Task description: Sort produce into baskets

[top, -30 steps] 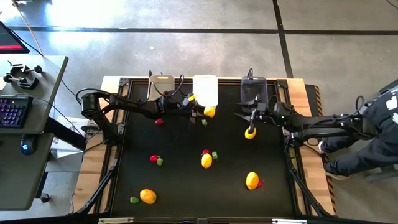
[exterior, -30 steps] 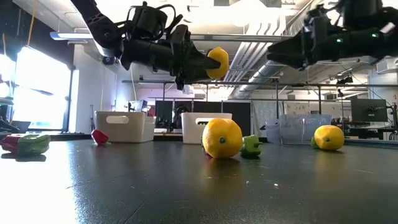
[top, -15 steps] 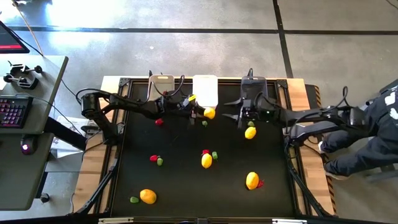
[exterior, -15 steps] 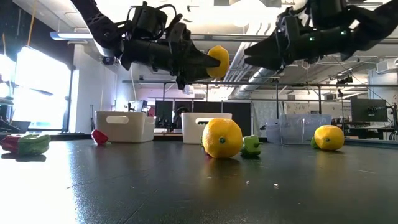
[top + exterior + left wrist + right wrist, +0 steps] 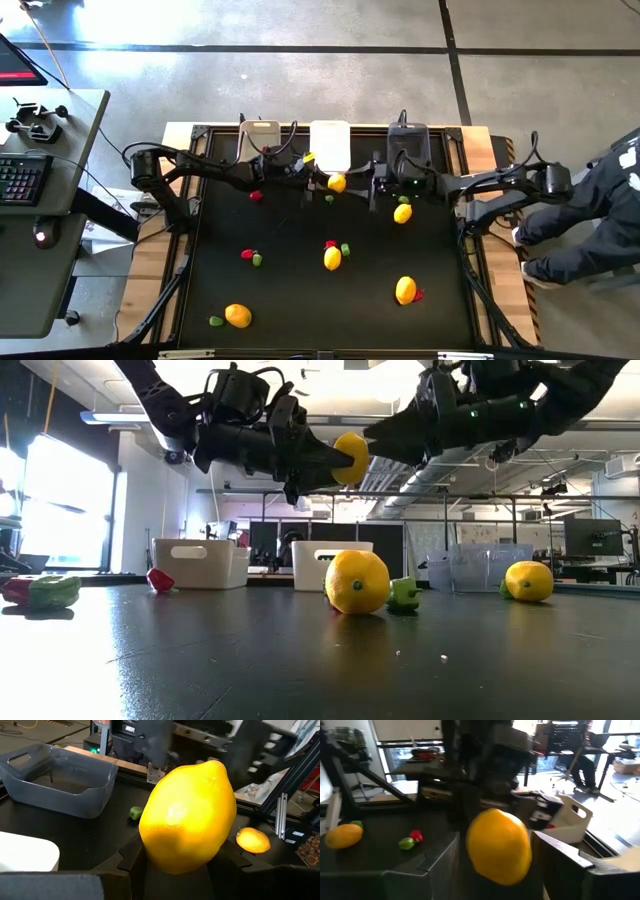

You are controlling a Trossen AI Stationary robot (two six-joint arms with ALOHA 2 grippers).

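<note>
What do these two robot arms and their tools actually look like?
Both arms are dark, nearly black, built from slim jointed segments with thin black cables looping along them. The left arm and right arm look alike. The left tool and right tool each taper into two blocky dark fingers; small green lights glow on the right arm's wrist.

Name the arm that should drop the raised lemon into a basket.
Right. The left fingers grip the lemon right beside the white basket; the right fingers stand open, ready to take it over.
</note>
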